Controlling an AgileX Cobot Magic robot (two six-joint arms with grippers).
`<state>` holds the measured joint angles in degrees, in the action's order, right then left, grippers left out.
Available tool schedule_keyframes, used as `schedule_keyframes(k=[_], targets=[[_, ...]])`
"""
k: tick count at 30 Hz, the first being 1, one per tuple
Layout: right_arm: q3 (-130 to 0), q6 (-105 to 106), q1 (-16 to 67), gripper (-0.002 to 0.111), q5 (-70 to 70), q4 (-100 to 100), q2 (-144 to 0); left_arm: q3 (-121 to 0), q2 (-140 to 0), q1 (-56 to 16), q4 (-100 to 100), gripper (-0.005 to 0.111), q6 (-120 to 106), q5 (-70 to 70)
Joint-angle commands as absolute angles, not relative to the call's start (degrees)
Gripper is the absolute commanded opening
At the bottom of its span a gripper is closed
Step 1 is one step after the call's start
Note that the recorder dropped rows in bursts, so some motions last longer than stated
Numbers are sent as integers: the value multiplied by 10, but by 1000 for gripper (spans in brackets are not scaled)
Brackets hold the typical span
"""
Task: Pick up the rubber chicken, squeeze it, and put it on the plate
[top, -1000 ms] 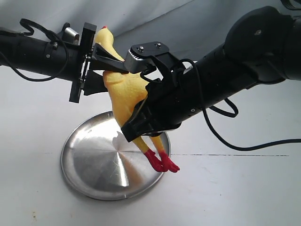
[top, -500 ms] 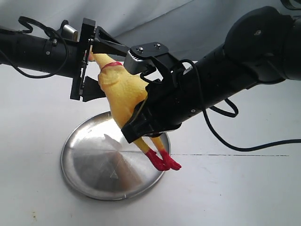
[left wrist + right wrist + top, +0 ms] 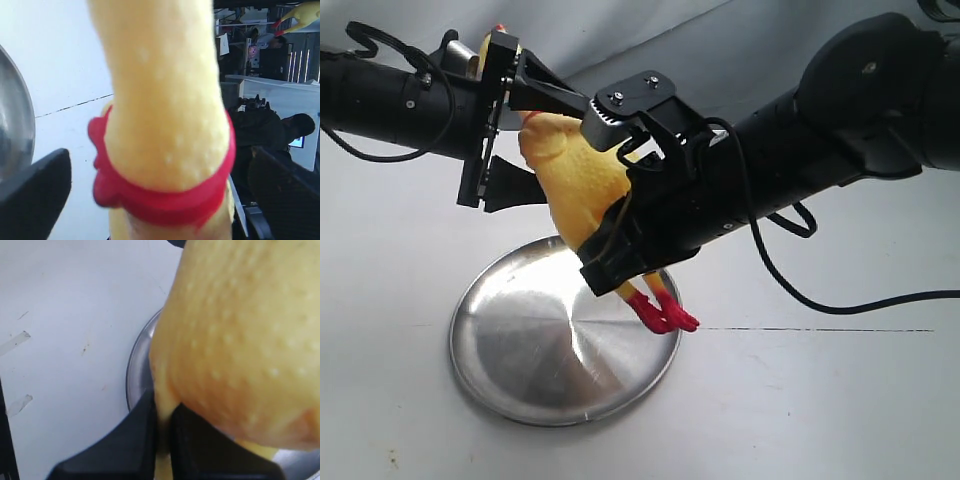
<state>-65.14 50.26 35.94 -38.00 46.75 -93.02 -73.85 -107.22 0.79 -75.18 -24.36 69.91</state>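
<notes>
Releasing logged: your left gripper (image 3: 563, 147) had spread its jaws off the rubber chicken (image 3: 575, 180) neck; squeeze judged done | right gripper (image 3: 618, 262) stayed clamped on its lower body | chicken hung above the plate (image 3: 520, 380), left of centre in the exterior view; placement remained.

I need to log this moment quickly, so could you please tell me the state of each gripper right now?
Left gripper: open, jaws apart around the neck of the chicken.
Right gripper: shut on the chicken's lower end.

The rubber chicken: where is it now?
Exterior view: the rubber chicken hangs left of centre above the plate, held by the right claw.
</notes>
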Motion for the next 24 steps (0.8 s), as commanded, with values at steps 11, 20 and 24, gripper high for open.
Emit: schedule_keyframes(k=[11, 20, 24], targets=[[-655, 597, 360, 0, -364, 505, -937, -743, -1066, 4, -752, 74, -223, 700], [-655, 599, 360, 0, -361, 505, -996, -743, -1066, 4, -745, 74, -213, 700], [-661, 600, 360, 0, -352, 506, -996, -743, -1066, 4, -722, 74, -210, 700]])
